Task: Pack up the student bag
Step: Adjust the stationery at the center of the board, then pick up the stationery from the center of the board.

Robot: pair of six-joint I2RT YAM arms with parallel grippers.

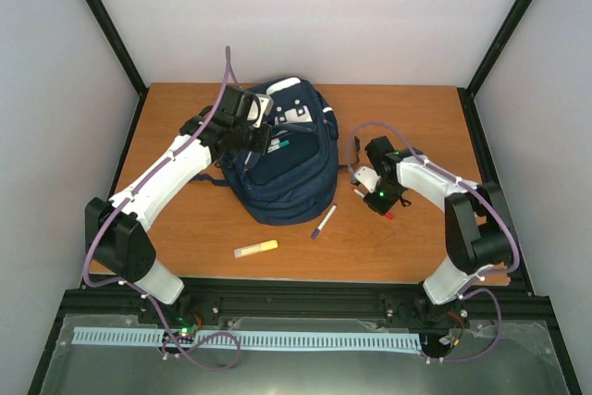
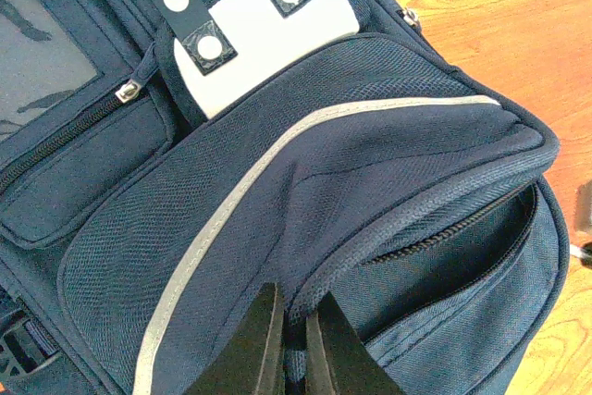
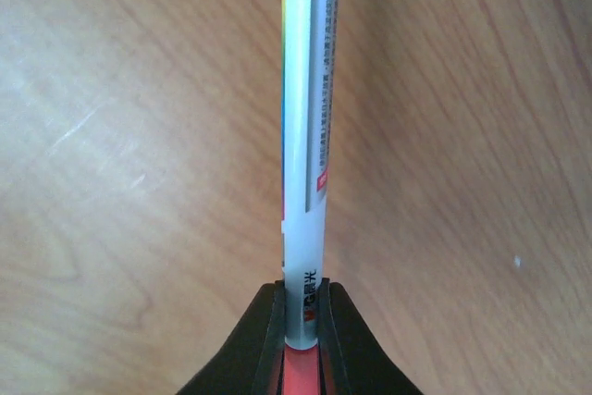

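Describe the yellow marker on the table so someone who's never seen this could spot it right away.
Find the navy student bag in the middle of the wooden table. On its near side, on bare wood, lies the yellow marker, left of a purple pen. It is the only yellow, stubby one.

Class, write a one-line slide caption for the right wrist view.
Right end effector shut on a white marker over the wooden table.

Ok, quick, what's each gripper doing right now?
Left gripper: closed, pinching a pocket edge of the student bag.
Right gripper: closed, holding a white pen.
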